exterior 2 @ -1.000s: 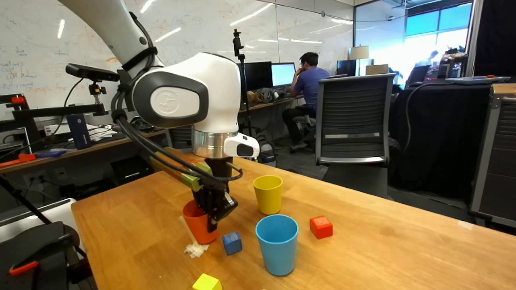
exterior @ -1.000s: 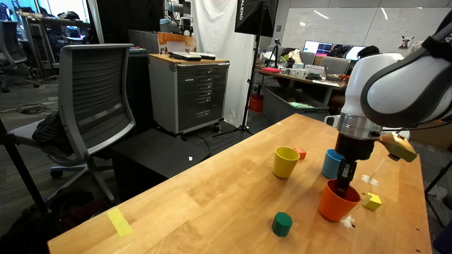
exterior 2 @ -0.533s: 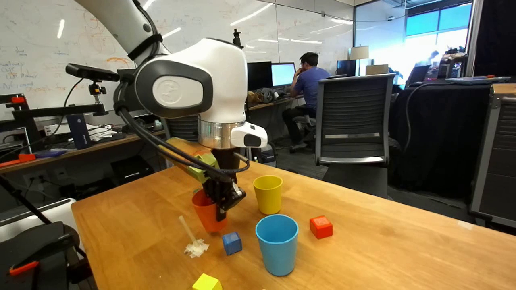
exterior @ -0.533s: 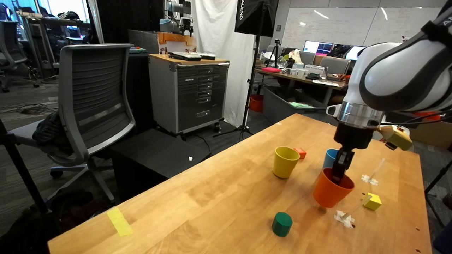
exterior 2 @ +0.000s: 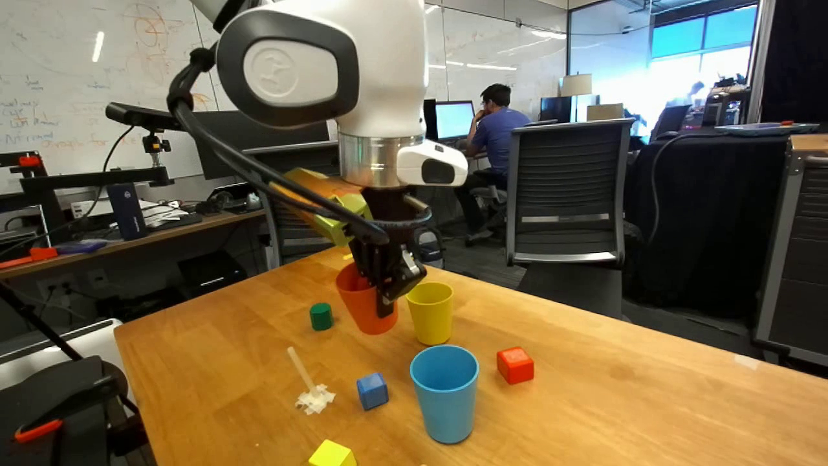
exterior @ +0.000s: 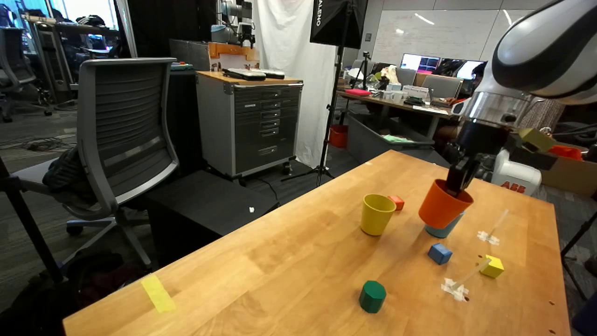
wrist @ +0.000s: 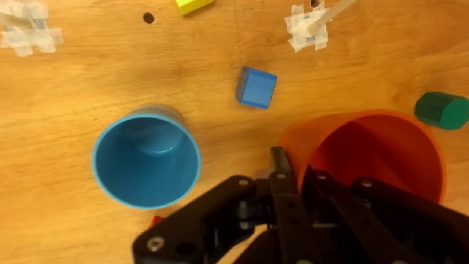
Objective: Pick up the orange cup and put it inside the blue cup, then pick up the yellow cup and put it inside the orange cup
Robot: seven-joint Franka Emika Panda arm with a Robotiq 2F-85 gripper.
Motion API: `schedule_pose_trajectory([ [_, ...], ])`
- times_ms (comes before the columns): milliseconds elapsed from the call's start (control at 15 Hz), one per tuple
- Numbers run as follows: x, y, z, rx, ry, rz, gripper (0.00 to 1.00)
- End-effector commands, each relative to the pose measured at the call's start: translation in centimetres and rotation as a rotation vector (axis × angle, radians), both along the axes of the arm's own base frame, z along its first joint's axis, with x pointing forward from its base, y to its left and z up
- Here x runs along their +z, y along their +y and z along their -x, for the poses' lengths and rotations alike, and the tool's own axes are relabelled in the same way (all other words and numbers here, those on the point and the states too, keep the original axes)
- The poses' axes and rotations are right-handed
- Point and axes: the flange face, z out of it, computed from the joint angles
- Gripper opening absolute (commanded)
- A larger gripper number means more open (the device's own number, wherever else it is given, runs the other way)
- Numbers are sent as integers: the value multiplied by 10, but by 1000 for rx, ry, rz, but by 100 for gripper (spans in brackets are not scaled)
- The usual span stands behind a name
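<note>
The tabletop (exterior: 289, 261) spreads below the pincer (wrist: 296, 169), and the robot arm (exterior 2: 388, 71) rises above the pincer. The pincer is clamped on the wall of the orange cup (exterior: 440, 205), one finger inside and one outside; that cup hangs from it, tilted and clear of the tabletop. The blue cup (wrist: 146, 161) stands upright and looks empty, lower than the pincer and off to the side of its outer finger. The yellow cup (exterior 2: 431, 317) stands untouched, also below and to one side of the pincer, its own turn not yet come. The step in hand seems to be carrying the orange cup to the blue cup; next, I judge, the pincer must travel toward its outer-finger side until the orange cup is over the blue cup's rim, straighten the tilt, lower, and only then let go. Smallest, all below the pincer and apart from it, lie the red block (exterior 2: 515, 364), the green block (exterior: 372, 297), the yellow block (exterior: 492, 267) and the blue block (exterior 2: 372, 391)
</note>
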Motion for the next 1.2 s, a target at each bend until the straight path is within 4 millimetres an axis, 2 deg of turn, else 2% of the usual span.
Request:
schedule_pose_trajectory([
  [0,47,-46,-5,-108,-22,-20,4],
  [200,67,-90,-12,-202,-27,-13,4],
  [400,68,-115,-16,-266,-8,-5,3],
  [600,54,-125,-21,-307,27,-1,4],
  [867,29,-126,-29,-331,87,0,3],
  [1133,13,-128,-32,-344,126,-2,3],
])
